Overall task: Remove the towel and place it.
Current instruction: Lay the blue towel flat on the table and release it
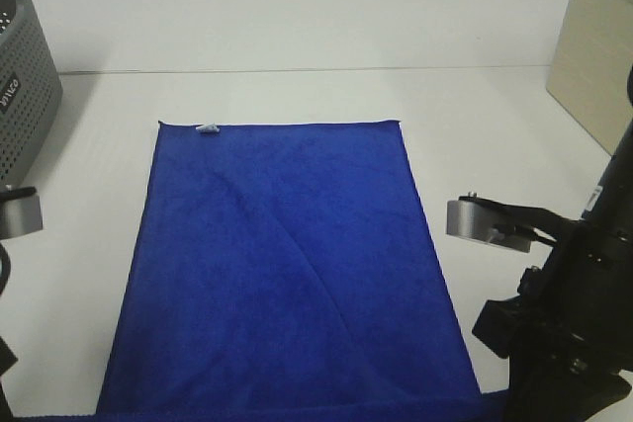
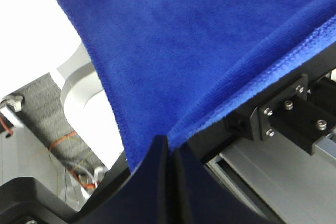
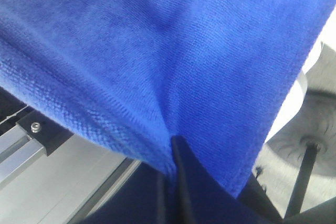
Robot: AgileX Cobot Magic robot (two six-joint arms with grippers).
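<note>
The royal-blue towel [image 1: 287,264] lies spread flat on the white table [image 1: 297,27], its small white tag [image 1: 208,128] at the far left corner. Its near edge hangs at the table's front. In the left wrist view my left gripper [image 2: 169,148] is shut on the towel's hem [image 2: 210,51] at a near corner. In the right wrist view my right gripper [image 3: 170,145] is shut on the towel [image 3: 157,40] at the other near corner. In the exterior high view only the right arm [image 1: 564,323] and a bit of the left arm [image 1: 15,214] show; both fingertip pairs are out of view there.
A grey perforated basket [image 1: 20,86] stands at the far left of the table. A beige box [image 1: 593,56] stands at the far right. An aluminium rail [image 2: 273,177] and loose cables [image 2: 68,145] lie under the table's front edge.
</note>
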